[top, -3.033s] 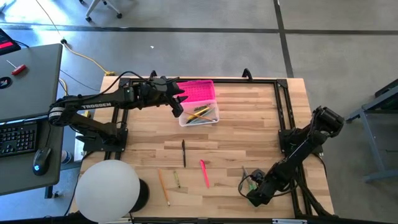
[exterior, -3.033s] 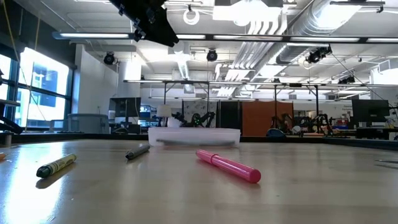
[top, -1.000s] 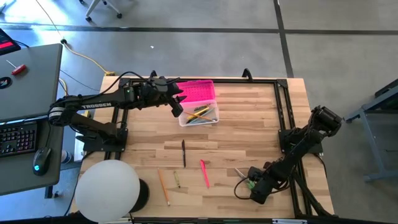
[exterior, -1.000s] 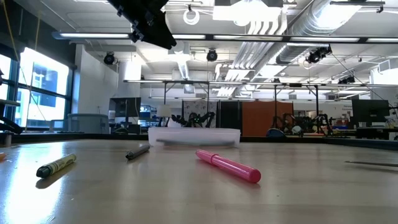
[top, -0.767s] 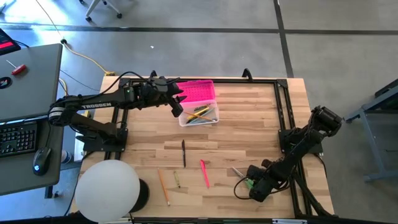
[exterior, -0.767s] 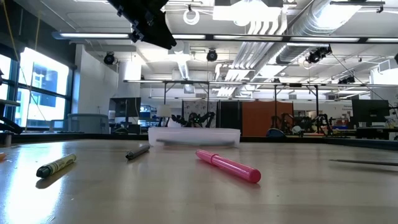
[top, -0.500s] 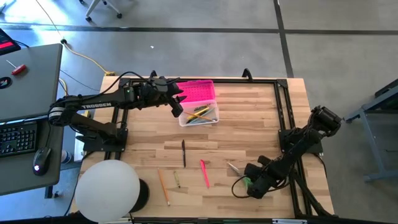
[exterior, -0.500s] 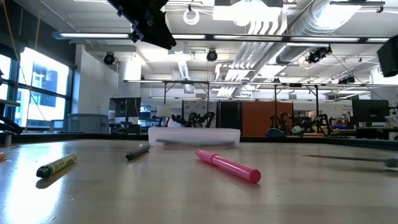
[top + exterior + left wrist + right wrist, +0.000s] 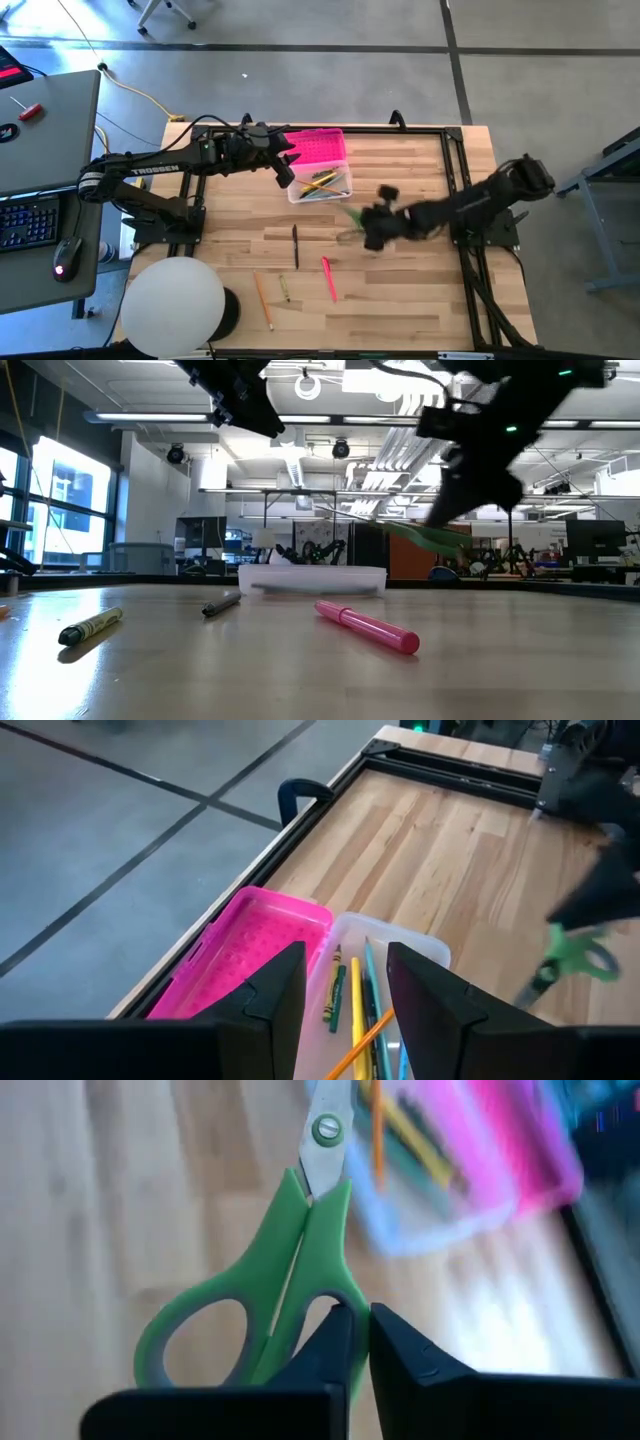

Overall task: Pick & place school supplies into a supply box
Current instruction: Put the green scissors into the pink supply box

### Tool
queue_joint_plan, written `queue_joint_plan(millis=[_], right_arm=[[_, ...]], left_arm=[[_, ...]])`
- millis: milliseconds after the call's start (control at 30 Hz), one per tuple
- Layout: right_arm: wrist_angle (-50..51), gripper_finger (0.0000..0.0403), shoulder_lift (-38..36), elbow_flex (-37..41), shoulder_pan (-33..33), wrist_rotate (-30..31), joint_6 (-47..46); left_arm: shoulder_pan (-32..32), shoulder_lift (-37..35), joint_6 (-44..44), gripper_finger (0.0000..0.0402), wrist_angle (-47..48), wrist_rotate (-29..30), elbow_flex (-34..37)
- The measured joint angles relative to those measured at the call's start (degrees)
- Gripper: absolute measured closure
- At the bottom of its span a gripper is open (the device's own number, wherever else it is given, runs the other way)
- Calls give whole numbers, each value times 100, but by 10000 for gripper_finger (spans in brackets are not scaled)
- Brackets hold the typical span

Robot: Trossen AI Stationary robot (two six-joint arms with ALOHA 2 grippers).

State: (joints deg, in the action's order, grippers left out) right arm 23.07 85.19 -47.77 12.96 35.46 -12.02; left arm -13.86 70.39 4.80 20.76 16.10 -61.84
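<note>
A pair of green-handled scissors [image 9: 262, 1295] is held by the right gripper [image 9: 360, 1342], whose two dark fingers [image 9: 325, 1348] are pressed nearly together on one handle loop. The blades and the pivot screw are seen pointing straight ahead of the jaws, with the second loop hanging to one side of them. In the high view the right gripper [image 9: 372, 229] is carried above the middle of the wooden table [image 9: 420, 170], and the scissors [image 9: 350, 217] show as a blurred green streak at its tip, well clear of the board. In the low view the scissors [image 9: 425, 537] are seen up in the air.

Ahead of the right jaws, past the blade tips, the supply box [image 9: 470, 1170] is seen with its pink lid [image 9: 520, 1140] thrown open and pencils lying in its clear base.

The left gripper [image 9: 345, 985] is held above the box with its fingers [image 9: 280, 990] partly open and nothing between them. Directly beyond these jaws the clear base [image 9: 385, 945] is seen, holding a green marker, a yellow pencil [image 9: 355, 1020], a teal one and an orange one, with the pink lid [image 9: 250, 955] lying flat beside it.

Left on the table, nearer the front edge than either gripper, are a black pen [image 9: 296, 245], a pink marker [image 9: 329, 277], a green-and-yellow marker [image 9: 284, 289] and an orange pencil [image 9: 263, 300].
</note>
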Motion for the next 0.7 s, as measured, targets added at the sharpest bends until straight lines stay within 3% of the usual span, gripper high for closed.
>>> queue_joint_plan(millis=[200,333,533,700], right_arm=[[-984,398,50,-299,-1780,-1321,2957],[-582,400,514,-1075,-2429,-1346,4036],[166,401,1758,-2319,-2728,-2011,4570],[779,397,2514,-3099,-2752,-1942,4536]], left_arm=[[-1,0,-97,227,41,2,0],[0,0,-327,227,40,71,0],[-1,0,-351,227,42,396,0],[-1,0,-350,227,83,407,0]])
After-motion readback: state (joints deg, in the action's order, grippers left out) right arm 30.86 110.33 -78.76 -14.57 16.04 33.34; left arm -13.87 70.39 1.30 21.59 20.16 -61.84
